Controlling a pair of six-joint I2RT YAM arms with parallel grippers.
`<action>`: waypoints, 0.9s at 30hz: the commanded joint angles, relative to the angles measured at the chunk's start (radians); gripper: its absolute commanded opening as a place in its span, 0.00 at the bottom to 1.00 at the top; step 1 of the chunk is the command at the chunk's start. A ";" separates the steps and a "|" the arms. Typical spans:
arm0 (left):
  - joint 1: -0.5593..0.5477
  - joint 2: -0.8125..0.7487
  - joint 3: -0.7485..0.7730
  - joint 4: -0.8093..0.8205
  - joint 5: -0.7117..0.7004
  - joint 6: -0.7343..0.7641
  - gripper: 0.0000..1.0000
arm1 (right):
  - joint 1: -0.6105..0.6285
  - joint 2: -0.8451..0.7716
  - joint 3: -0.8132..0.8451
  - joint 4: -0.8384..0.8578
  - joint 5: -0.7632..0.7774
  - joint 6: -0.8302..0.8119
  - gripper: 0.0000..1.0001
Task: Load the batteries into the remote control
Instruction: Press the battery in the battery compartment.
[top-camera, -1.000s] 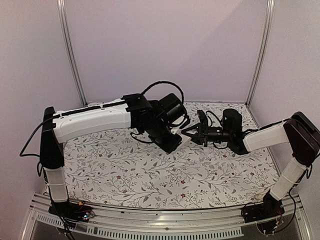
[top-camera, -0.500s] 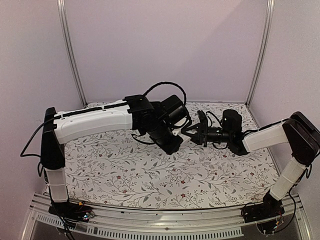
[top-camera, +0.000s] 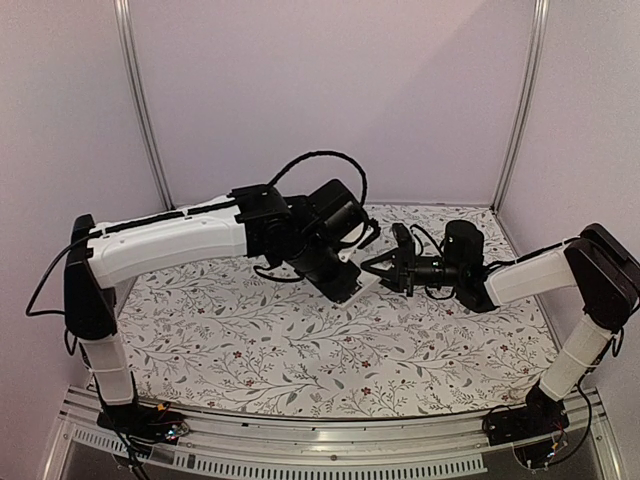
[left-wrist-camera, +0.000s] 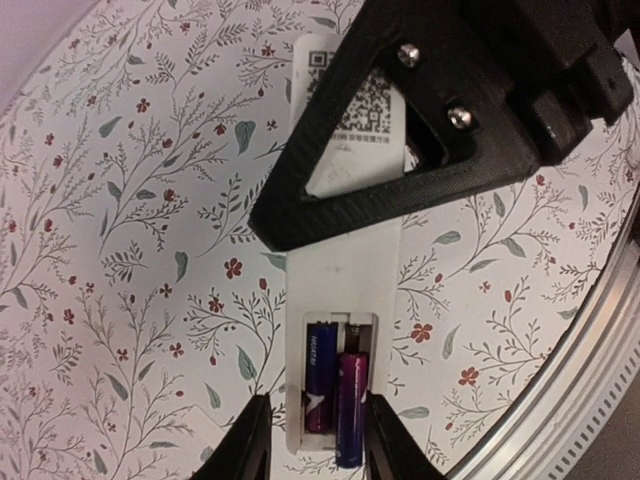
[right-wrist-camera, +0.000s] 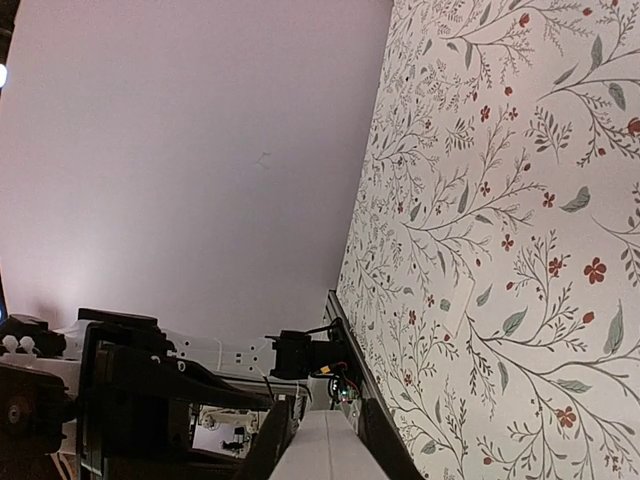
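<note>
A: State of left pincer (left-wrist-camera: 318, 440)?
B: Slightly parted, gripping nothing, straddling the end of the remote control (left-wrist-camera: 345, 270).
A: And right pincer (right-wrist-camera: 322, 440)?
B: Clamped across the remote control's middle. 2 batteries (left-wrist-camera: 318, 375) side by side inside, just ahead of left pincer.

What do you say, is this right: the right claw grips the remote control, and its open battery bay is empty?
Not empty. The left wrist view shows two batteries lying side by side in the open bay. The rest holds: the right claw grips the remote control.
</note>
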 joint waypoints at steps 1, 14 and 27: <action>0.002 -0.165 -0.145 0.135 0.069 0.090 0.34 | 0.008 0.004 0.004 0.035 -0.031 0.009 0.00; 0.001 -0.557 -0.620 0.460 0.358 0.596 0.59 | 0.023 -0.017 0.055 -0.032 -0.181 -0.001 0.00; -0.108 -0.462 -0.562 0.393 0.317 0.812 0.42 | 0.076 -0.033 0.104 -0.135 -0.271 -0.037 0.00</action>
